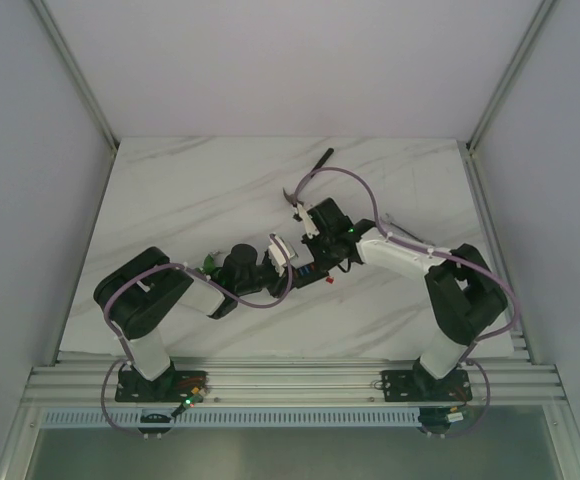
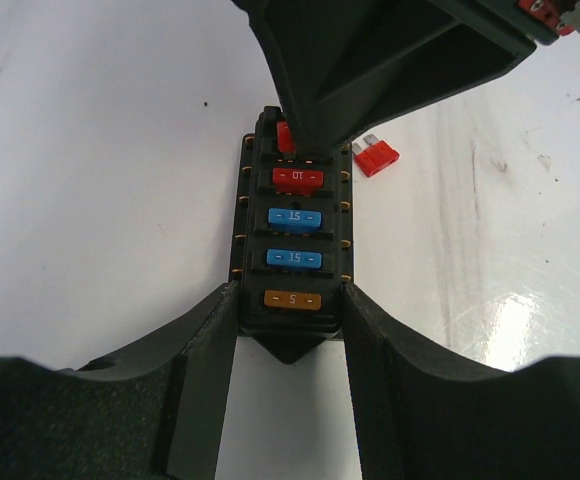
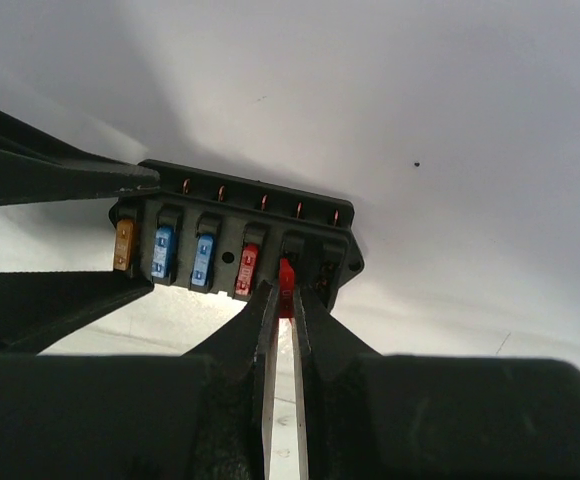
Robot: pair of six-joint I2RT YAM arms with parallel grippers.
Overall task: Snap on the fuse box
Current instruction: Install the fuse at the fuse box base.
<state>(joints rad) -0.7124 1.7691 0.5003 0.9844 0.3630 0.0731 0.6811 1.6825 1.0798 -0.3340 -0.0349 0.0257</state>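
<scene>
Face-up fuse box (image 2: 292, 240), gripped by the left end effector (image 2: 290, 335), points lengthwise toward the right end effector (image 3: 282, 300), apparently pinching a red fuse (image 3: 287, 283).

Black fuse box (image 2: 292, 238) with orange, blue, red fuses (image 2: 294, 217); white grey-veined table (image 1: 190, 190)

From the top camera I can't read the fuse box (image 1: 306, 264) (too small, and tucked under both arms). In my left wrist view the right gripper (image 2: 295, 140) covers the box's far end and most of a red fuse (image 2: 284, 135); whether that fuse is seated, I cannot tell.
</scene>
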